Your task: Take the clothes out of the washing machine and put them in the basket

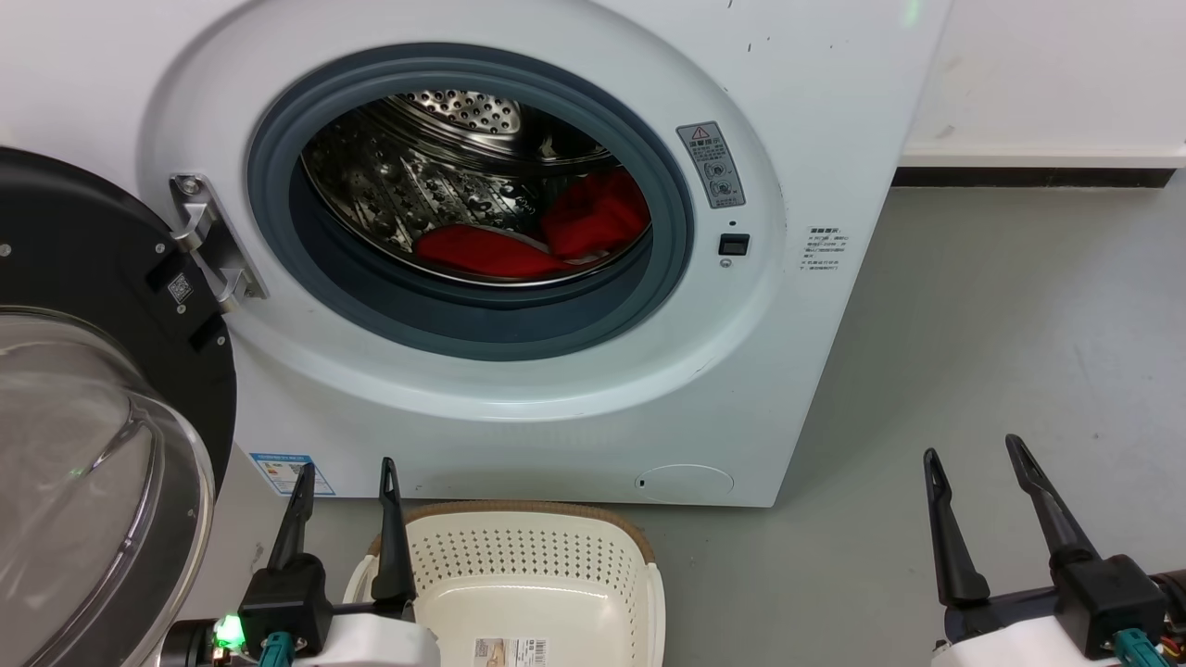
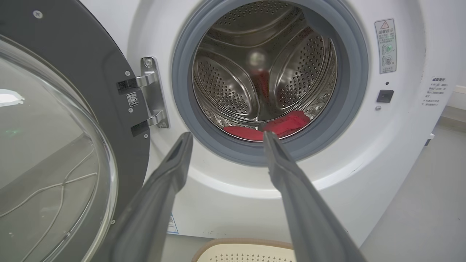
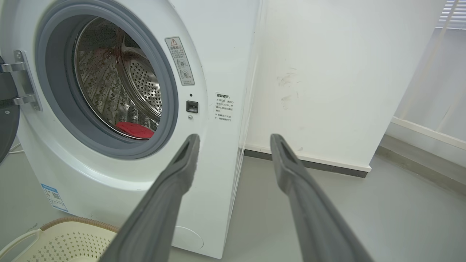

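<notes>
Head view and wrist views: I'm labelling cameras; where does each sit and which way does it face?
Head view: on the head, looking down at the large white front-loading washing machine; left gripper and right gripper, both open, at the bottom.
Left wrist view: on the left wrist, facing the steel drum straight on along its two dark fingers.
Right wrist view: on the right wrist, facing the machine's corner and a white wall, between its fingers.
Shared: all show the red fabric clothes and the cream perforated plastic basket.

Lighting: bright, even, diffuse; faint soft shadows on the pale grey floor [image 1: 973,324].
Glare: sharp glints on the perforated steel drum [image 1: 408,176]; pale reflections in the round glass door [image 1: 83,482].
Focus: the long dark fingers [image 2: 160,196] are blurred in the wrist views.
Distortion: wide-angle bowing at the edges.
</notes>
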Tool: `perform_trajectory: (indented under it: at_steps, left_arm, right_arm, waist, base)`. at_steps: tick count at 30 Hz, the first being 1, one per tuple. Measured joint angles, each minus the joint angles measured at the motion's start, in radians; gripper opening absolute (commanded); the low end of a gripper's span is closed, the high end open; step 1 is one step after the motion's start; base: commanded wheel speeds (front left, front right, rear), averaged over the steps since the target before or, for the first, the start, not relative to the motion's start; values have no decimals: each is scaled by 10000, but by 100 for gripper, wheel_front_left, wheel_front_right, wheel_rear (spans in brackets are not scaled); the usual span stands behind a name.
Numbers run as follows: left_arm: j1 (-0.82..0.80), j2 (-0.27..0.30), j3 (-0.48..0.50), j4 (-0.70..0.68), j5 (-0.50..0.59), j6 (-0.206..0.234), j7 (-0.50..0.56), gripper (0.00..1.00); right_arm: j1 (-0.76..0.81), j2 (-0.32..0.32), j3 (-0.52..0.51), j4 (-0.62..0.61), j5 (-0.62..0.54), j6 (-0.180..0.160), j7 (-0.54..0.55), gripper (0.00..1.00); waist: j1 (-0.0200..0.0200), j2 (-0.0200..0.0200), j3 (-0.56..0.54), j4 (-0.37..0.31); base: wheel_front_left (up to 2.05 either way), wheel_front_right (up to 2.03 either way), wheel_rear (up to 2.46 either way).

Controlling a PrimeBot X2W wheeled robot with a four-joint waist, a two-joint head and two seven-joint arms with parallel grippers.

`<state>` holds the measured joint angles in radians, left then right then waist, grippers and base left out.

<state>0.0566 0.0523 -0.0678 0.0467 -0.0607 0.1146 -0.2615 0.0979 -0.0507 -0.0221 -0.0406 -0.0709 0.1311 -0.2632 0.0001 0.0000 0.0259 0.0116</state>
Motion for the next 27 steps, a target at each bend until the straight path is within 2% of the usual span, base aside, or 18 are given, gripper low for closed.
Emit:
perform_trajectory:
  at_steps: [14,19,27]
  left_arm:
    - [-247,-6,40,249,-405,-17,-15,100]
    - [-1341,-10,107,794,-529,-242,-15,100]
    - [-4111,138,320,2807,-407,-997,-17,100]
  right_arm:
    - [-1,0,4,6,82,-2,-2,100]
    - [-198,0,46,-92,81,0,-2,100]
    - [-790,-2,134,-221,84,0,-2,100]
  waist:
    - [-2,0,120,-13]
    - [-1,0,460,-64]
    - [-1,0,1373,-357]
  base:
    - [0,0,0]
    - [0,0,0]
    - [0,0,0]
